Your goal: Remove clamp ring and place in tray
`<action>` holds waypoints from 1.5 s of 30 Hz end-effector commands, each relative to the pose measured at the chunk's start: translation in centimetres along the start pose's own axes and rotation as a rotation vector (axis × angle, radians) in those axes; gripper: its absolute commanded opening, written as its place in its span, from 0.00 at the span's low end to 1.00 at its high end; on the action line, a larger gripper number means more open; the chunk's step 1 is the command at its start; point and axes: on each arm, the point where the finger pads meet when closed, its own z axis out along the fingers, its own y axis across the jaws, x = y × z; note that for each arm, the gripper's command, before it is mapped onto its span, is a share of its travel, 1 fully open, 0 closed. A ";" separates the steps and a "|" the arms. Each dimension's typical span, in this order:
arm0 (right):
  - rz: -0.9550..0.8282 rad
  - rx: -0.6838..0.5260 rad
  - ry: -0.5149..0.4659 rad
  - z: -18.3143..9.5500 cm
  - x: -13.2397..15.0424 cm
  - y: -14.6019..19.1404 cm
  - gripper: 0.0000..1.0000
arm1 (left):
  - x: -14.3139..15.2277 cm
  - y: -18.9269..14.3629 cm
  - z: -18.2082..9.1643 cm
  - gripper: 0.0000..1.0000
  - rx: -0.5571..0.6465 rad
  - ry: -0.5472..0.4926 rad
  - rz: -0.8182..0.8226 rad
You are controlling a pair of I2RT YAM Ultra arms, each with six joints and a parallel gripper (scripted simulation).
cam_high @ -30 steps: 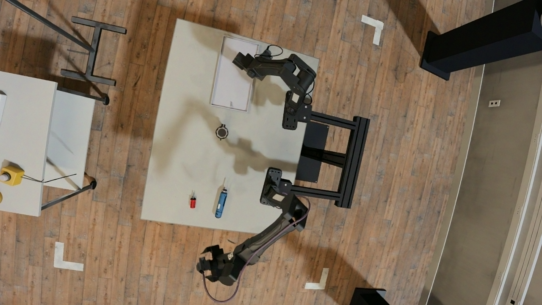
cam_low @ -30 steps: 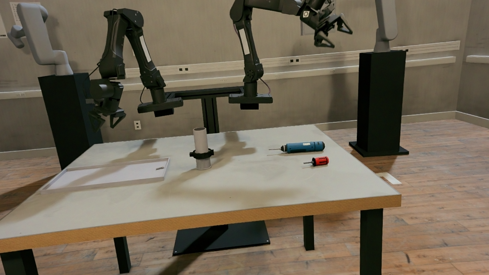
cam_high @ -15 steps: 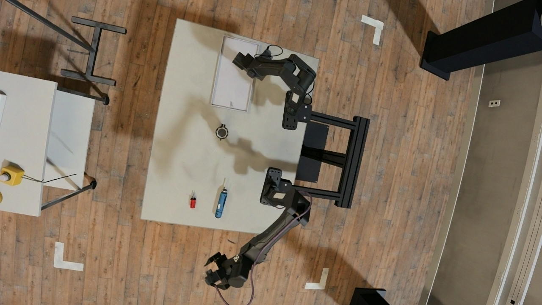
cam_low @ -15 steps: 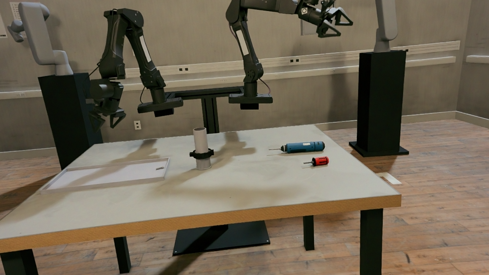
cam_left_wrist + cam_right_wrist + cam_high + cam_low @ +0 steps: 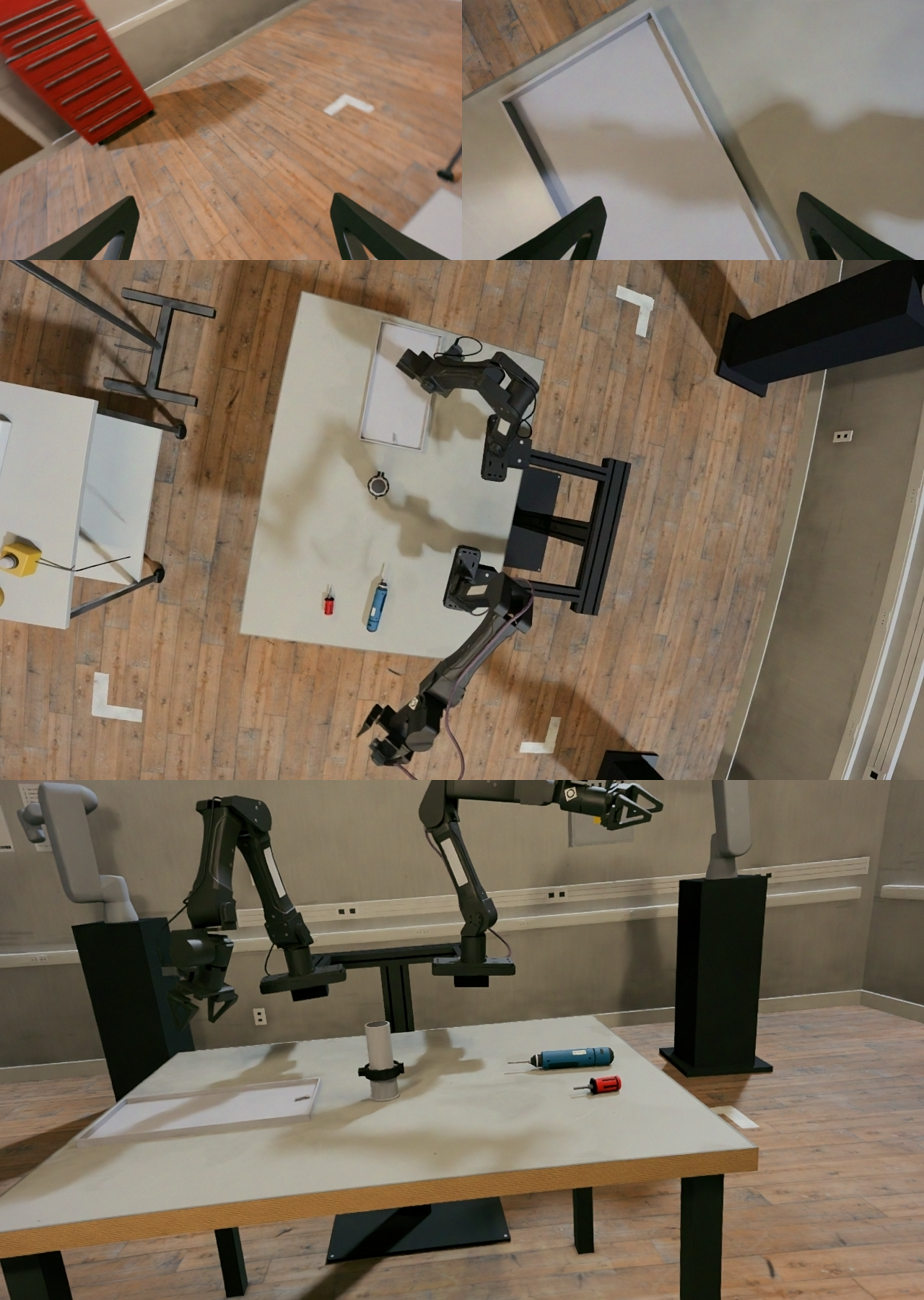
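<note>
1. The tray (image 5: 364, 412) (image 5: 213, 1127) (image 5: 711, 128) is seen holding a small metal piece (image 5: 394, 437) (image 5: 302, 1098).
2. Beside it, outside, the joint module (image 5: 384, 1090) is stood upright, its link tube (image 5: 379, 1043) encircled by the clamp ring (image 5: 369, 487) (image 5: 381, 1074).
3. The right gripper (image 5: 408, 362) (image 5: 197, 1023) (image 5: 698, 203) is held open above the tray.
4. The left gripper (image 5: 368, 730) (image 5: 653, 812) (image 5: 232, 204) is spread wide, beyond the table edge.

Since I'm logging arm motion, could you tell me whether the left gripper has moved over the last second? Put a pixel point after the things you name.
Yes; the left gripper (image 5: 363, 742) (image 5: 657, 817) has risen against the wall behind it.
</note>
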 end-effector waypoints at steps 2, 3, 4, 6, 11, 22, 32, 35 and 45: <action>0.004 -0.013 -0.005 -0.2 -0.1 0.4 1.00 | -3.8 3.2 -2.6 1.00 -0.114 -0.142 -0.133; 0.004 -0.013 -0.005 -0.2 -0.1 0.4 1.00 | -4.1 3.6 -2.9 1.00 -0.129 -0.155 -0.156; 0.004 -0.013 -0.005 -0.2 -0.1 0.4 1.00 | -3.9 4.0 -3.0 1.00 -0.144 -0.159 -0.179; 0.004 -0.013 -0.005 -0.2 -0.1 0.4 1.00 | -4.0 4.8 -3.5 1.00 -0.174 -0.180 -0.225; 0.004 -0.013 -0.005 -0.2 -0.1 0.4 1.00 | -4.2 4.3 -3.4 1.00 -0.159 -0.181 -0.224; 0.004 -0.013 -0.005 -0.2 -0.1 0.4 1.00 | -4.3 4.4 -3.0 1.00 -0.155 -0.171 -0.217; 0.013 -0.109 0.008 -1.6 -2.2 3.2 1.00 | -4.3 4.4 -3.0 1.00 -0.155 -0.171 -0.217; -0.001 -0.150 0.013 -2.2 -3.4 4.2 1.00 | -4.3 4.4 -3.0 1.00 -0.155 -0.171 -0.217; -0.039 -0.186 0.027 -2.2 -4.7 5.4 1.00 | -4.3 4.4 -3.0 1.00 -0.155 -0.171 -0.217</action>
